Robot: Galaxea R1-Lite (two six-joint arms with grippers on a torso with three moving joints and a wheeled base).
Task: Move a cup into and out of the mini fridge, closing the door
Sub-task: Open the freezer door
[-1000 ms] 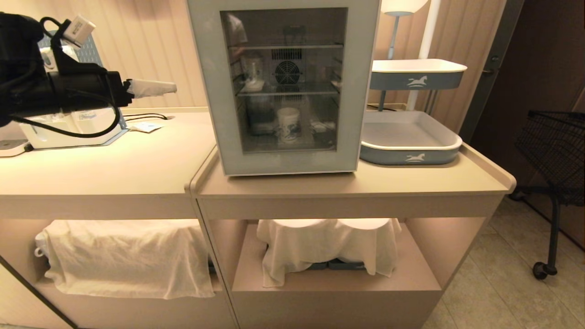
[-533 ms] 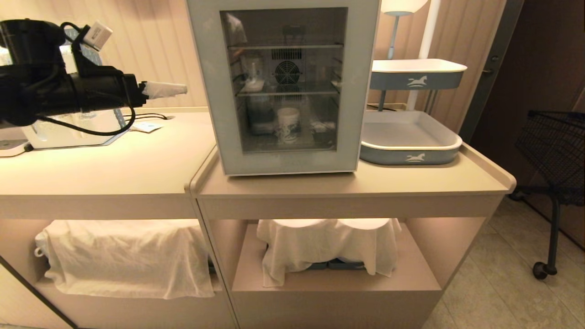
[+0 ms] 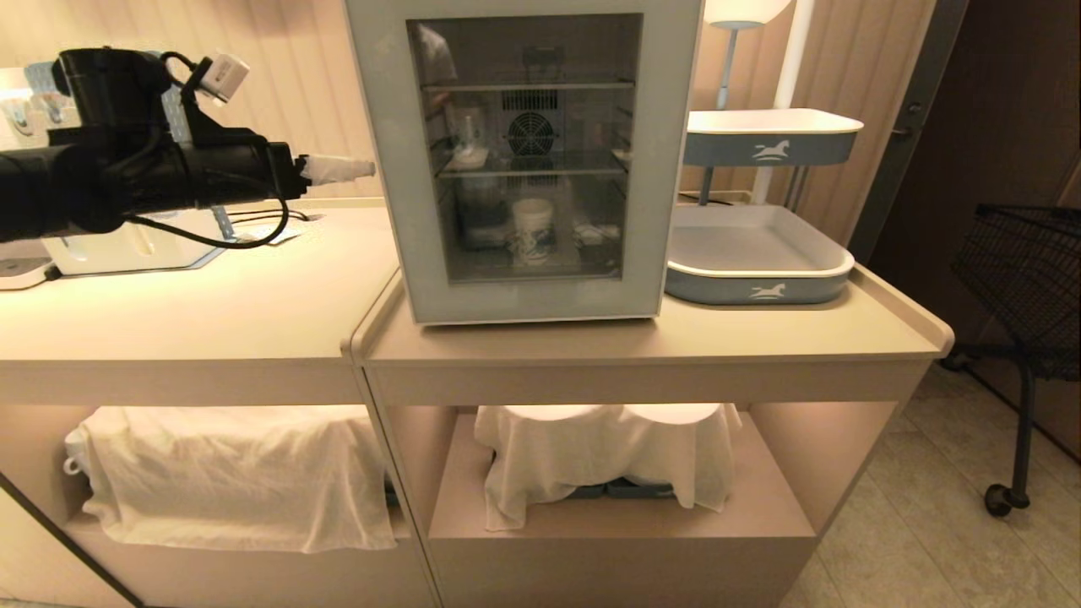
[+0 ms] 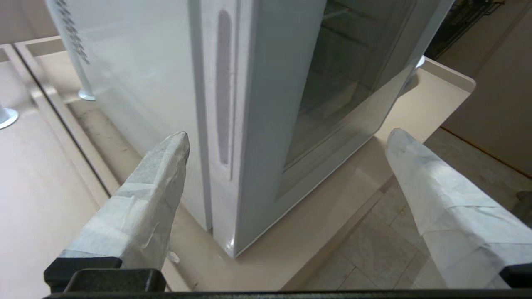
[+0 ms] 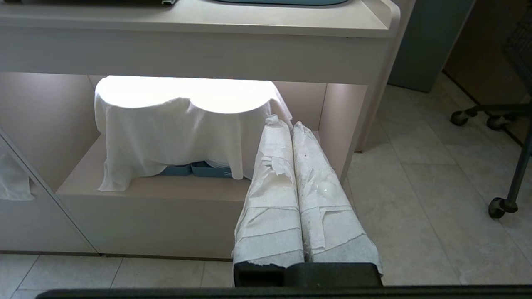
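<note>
two beige counters (image 3: 211, 312), tiled floor (image 3: 929, 507), left gripper (image 4: 286, 143) spread wide, right gripper (image 5: 291, 124) closed

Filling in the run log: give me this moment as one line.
left gripper: open, beside mini fridge | door: closed | cup: inside, bottom shelf | right gripper: shut, parked low

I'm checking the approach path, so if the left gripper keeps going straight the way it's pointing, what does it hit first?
Most likely the mini fridge: the open left gripper points at its left front corner, where the closed door meets the side wall. Depth is unclear.
</note>
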